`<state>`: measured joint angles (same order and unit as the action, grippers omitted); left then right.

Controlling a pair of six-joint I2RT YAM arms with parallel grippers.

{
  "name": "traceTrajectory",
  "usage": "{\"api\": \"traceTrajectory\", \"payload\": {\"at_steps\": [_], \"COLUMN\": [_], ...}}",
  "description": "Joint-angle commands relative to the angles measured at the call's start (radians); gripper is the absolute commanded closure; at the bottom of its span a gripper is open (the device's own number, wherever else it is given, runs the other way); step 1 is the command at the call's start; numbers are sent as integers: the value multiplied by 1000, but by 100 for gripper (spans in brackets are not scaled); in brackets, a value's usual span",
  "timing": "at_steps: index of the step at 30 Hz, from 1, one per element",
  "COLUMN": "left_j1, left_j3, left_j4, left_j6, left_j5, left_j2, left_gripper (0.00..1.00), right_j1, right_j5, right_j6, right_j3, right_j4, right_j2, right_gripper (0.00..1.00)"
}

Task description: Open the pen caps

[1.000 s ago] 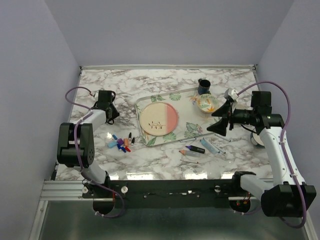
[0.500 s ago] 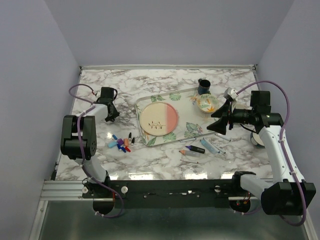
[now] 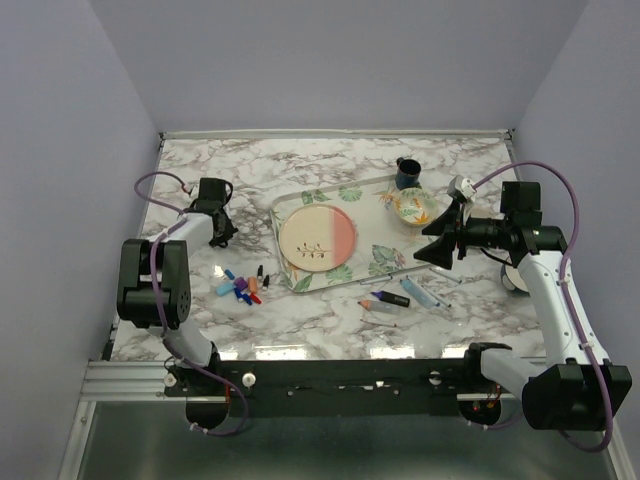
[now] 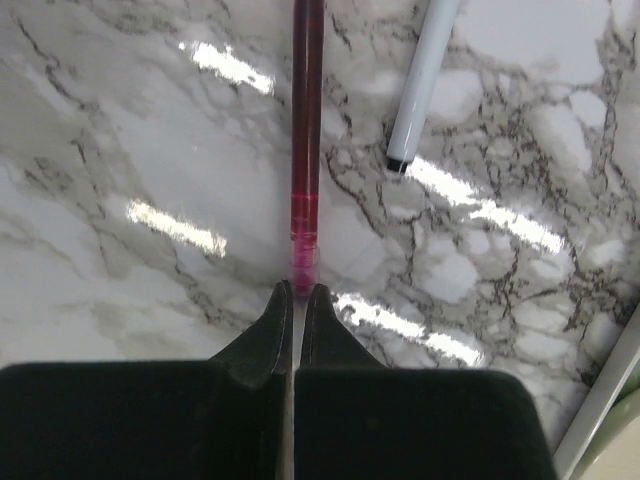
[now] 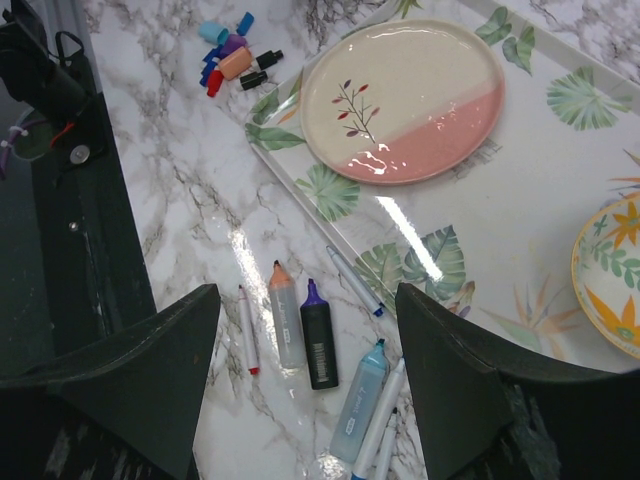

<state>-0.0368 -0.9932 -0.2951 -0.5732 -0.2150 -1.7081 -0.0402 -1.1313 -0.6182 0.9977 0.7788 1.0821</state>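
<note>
My left gripper (image 4: 298, 292) pressed together at a red pen (image 4: 306, 150), right gripper (image 5: 305, 293) spread above the pens (image 5: 320, 350).
The left tips touch the red pen's near end, its barrel running to 12 o'clock, a white pen (image 4: 420, 85) at 1 o'clock; whether they pinch it I cannot tell. In the top view the pen caps (image 3: 240, 288) lie heaped at 8 o'clock of the plate (image 3: 317, 236).

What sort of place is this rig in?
Probably a lab test cell, not a home: two arms bolted to a metal rail at a marble-look table, plain walls closing it in, and staged props: a tray, plate and pens.
</note>
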Motion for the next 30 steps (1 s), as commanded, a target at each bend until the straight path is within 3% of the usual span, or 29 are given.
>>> {"api": "traceTrajectory", "payload": {"at_steps": [1, 7, 13, 19, 23, 30], "left_j1": [-12, -47, -148, -391, -567, -687], "left_j3": [89, 250, 313, 291, 260, 183], "left_j4": [19, 139, 227, 344, 399, 433], "left_j6": [7, -33, -53, -74, -71, -70], "left_j5": [113, 307, 627, 825, 873, 920], "left_j2": [172, 447, 545, 455, 361, 213], "left_gripper": [100, 100, 100, 100, 100, 100], "right_j1": [5, 6, 22, 103, 138, 223], "right_j5": [-24, -35, -59, -15, 47, 160], "right_j6": [-12, -31, -104, -313, -291, -460], "right_j3": [9, 2, -11, -89, -136, -212], "right_j4": [4, 11, 34, 44, -24, -38], "right_j2": [-2, 1, 6, -25, -34, -56], "right_gripper": [22, 22, 22, 14, 12, 11]}}
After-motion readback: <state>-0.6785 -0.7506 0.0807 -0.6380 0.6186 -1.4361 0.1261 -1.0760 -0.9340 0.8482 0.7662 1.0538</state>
